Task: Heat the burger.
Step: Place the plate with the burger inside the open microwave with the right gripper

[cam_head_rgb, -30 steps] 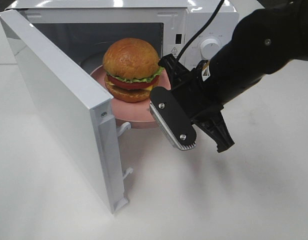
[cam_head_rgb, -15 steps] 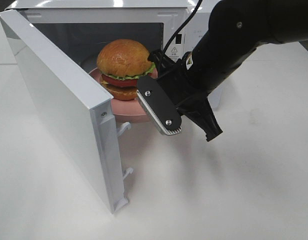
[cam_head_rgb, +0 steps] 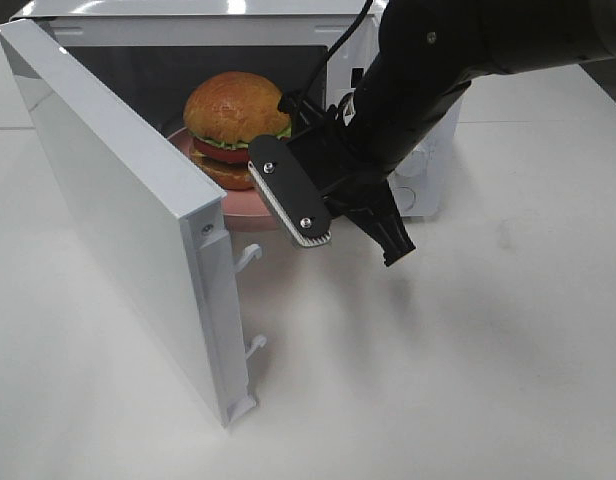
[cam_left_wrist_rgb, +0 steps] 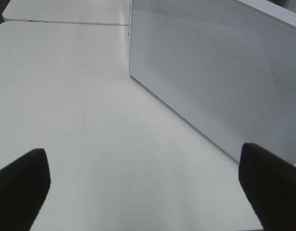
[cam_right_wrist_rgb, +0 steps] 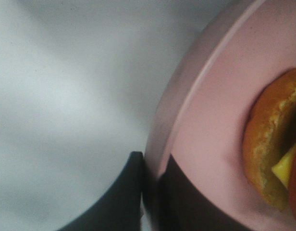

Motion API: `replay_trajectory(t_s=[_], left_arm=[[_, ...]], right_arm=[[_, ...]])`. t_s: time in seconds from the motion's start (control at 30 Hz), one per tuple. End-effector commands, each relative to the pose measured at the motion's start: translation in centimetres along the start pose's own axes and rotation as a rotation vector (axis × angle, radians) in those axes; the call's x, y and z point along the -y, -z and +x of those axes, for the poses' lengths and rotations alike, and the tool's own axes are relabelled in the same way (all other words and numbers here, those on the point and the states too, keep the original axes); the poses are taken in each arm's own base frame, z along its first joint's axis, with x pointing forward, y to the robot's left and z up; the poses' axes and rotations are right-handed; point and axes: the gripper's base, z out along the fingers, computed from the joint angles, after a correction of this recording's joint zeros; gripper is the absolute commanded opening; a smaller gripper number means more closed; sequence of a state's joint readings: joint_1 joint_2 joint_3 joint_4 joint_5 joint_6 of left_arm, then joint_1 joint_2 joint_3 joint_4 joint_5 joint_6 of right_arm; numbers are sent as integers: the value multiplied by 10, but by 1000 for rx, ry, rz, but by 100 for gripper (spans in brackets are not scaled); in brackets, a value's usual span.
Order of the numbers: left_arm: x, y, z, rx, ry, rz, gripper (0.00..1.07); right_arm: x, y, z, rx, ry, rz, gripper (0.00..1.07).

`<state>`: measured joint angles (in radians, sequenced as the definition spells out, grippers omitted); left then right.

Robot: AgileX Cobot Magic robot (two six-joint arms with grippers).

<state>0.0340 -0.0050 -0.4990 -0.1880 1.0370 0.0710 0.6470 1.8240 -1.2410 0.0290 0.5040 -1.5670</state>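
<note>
The burger (cam_head_rgb: pixel 233 110), with a glossy brown bun, lettuce and tomato, sits on a pink plate (cam_head_rgb: pixel 244 206) at the mouth of the white microwave (cam_head_rgb: pixel 188 30). The plate is partly inside the cavity. In the right wrist view my right gripper (cam_right_wrist_rgb: pixel 150 179) is shut on the plate's rim (cam_right_wrist_rgb: pixel 186 110), with the burger's lower bun (cam_right_wrist_rgb: pixel 270 144) close by. My right arm (cam_head_rgb: pixel 428 80) reaches in from the right and covers the plate's right side. My left gripper (cam_left_wrist_rgb: pixel 148 187) is open over bare table, beside the outer face of the door (cam_left_wrist_rgb: pixel 220 72).
The microwave door (cam_head_rgb: pixel 118 200) stands wide open, swung out to the left toward the table's front. The microwave's control panel (cam_head_rgb: pixel 428 185) is mostly hidden behind my right arm. White tabletop (cam_head_rgb: pixel 438 380) lies in front and to the right.
My right arm has moved left and back toward the microwave, carrying the plate and burger further into the cavity. The left gripper's view gives no earlier frame.
</note>
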Motion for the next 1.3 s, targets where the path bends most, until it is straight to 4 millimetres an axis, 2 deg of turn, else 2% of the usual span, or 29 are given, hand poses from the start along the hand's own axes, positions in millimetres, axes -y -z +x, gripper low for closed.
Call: replay_trajectory(t_s=[0.03, 0.6, 1.3], left_arm=[[0, 2, 1, 23, -3, 0, 100], [0, 2, 1, 23, -3, 0, 100], [0, 2, 1, 23, -3, 0, 100]], right_arm=[[13, 7, -1, 2, -8, 82, 0], [39, -23, -1, 3, -83, 88, 0], [72, -43, 1, -26, -91, 126, 0]])
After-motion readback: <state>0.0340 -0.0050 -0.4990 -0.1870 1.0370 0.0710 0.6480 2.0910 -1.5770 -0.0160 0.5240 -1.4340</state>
